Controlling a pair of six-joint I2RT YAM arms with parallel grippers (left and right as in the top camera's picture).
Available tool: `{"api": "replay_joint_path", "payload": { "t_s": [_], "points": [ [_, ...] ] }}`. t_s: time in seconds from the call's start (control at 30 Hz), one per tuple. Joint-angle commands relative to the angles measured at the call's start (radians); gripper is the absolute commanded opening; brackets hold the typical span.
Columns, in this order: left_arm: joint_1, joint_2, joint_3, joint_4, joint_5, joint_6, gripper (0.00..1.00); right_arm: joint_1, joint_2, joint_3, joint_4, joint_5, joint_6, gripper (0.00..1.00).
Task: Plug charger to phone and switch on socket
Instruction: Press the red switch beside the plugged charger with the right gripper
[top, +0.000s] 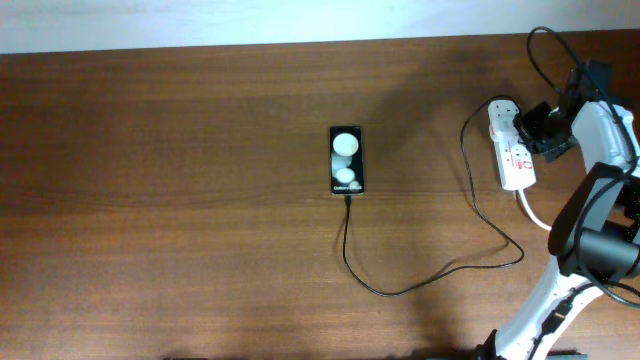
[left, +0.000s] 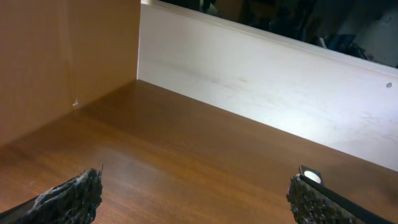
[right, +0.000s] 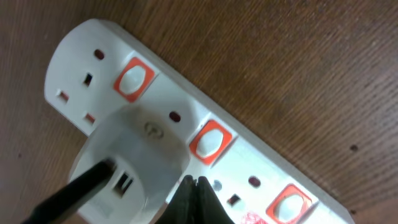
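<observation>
Looking through the right wrist camera, I am seeing the right gripper (right: 196, 194) hanging with its two dark fingers pressed together and nothing between them. Their tips are sitting just over the white elongated plastic power-strip socket (right: 261, 155). Just ahead of those tips a red-framed white rocker switch (right: 211, 140) is lying very near. I cannot tell whether the fingers are touching it. Right beside the tips, on their left in this view, the charger's white plug (right: 130, 165) is sitting in the socket.

From overhead, the long thin black charger cable (top: 400, 290) is running away from this gripper in a loose loop across the brown wooden table (top: 150, 200). Its small tip is meeting the short edge of the small flat black rectangular phone (top: 347, 160). The phone is lying flat, well apart from the right gripper, towards the middle of the table. A thick white cord (top: 535, 212) is trailing from the socket's end, just beneath the right arm.

On the left wrist camera, the left gripper (left: 196, 202) is hovering with its rough dark fingers (left: 68, 199) spread wide and holding nothing. Bare wood is lying below them and a pale white board (left: 280, 81) is standing ahead.
</observation>
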Motion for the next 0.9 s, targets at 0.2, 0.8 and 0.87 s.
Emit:
{"api": "replay_joint_path", "payload": {
  "t_s": [0.2,0.8,0.87],
  "points": [
    [0.005,-0.002,0.002,0.000,-0.007,0.005,0.99,0.003,0.013,0.015,0.061,0.002,0.019,0.04],
    [0.005,-0.002,0.002,0.000,-0.006,0.005,0.99,0.060,0.093,0.015,0.071,-0.018,0.022,0.04],
    [0.005,-0.002,0.002,0.000,-0.006,0.005,0.99,0.063,0.093,0.015,0.071,-0.019,0.018,0.04]
  ]
}}
